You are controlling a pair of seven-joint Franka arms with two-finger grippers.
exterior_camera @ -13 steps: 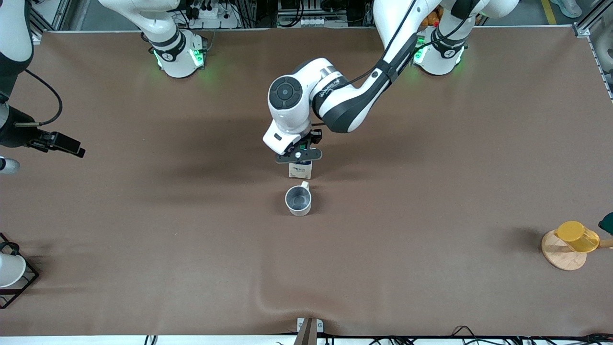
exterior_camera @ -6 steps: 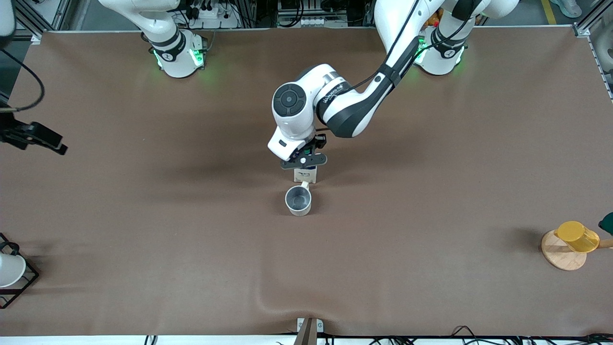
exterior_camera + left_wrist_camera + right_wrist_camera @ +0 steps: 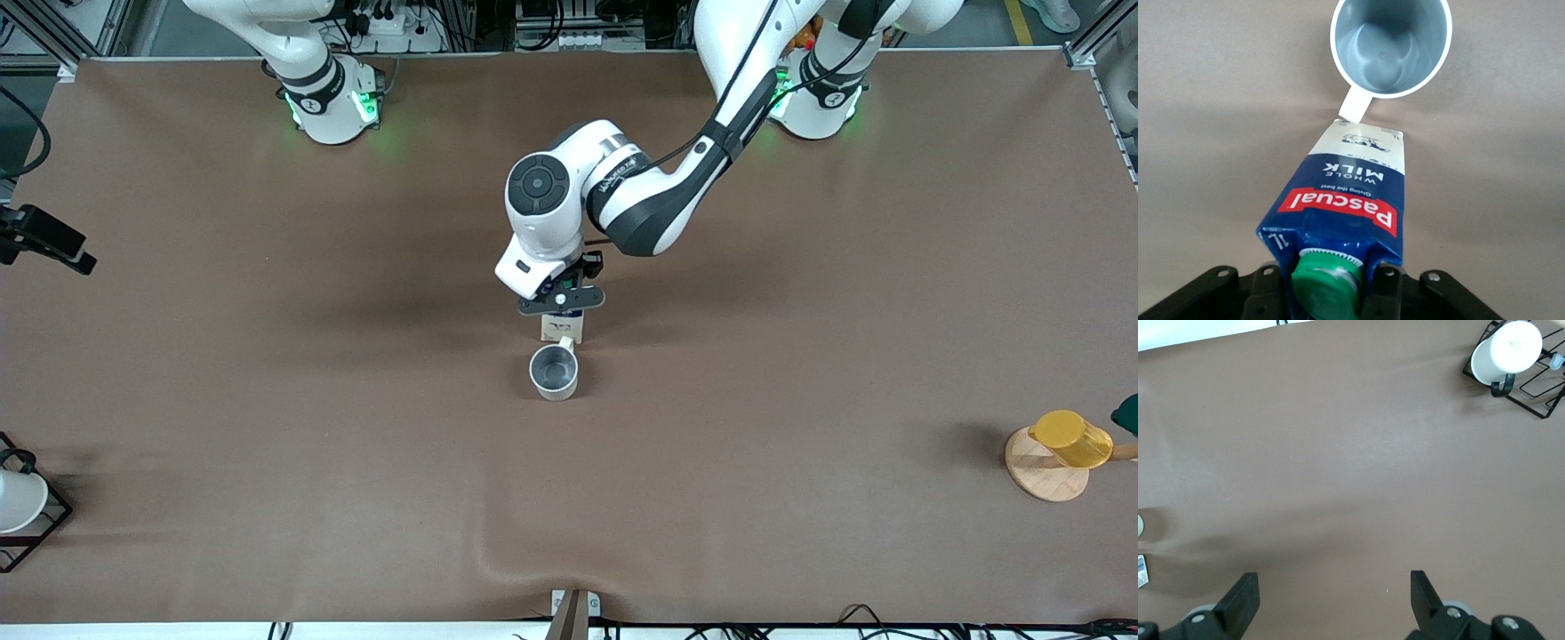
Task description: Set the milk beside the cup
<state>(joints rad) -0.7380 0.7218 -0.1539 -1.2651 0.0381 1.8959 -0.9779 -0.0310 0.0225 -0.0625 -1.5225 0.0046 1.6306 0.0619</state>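
We grip the milk (image 3: 1345, 207) in the left gripper (image 3: 562, 300) | it stands at 12 o'clock of the cup (image 3: 554, 371), touching the handle | we release gently, lift straight | right gripper (image 3: 1331, 597) waits wide.

The milk (image 3: 1346, 200) is a dark blue gable-top carton (red and white print, green screw cap), upright mid-bench. Just beside it, toward the bench's front-camera edge, the cup (image 3: 554, 371), cream-white with a grey inside, stands upright, its handle touching the carton's base.
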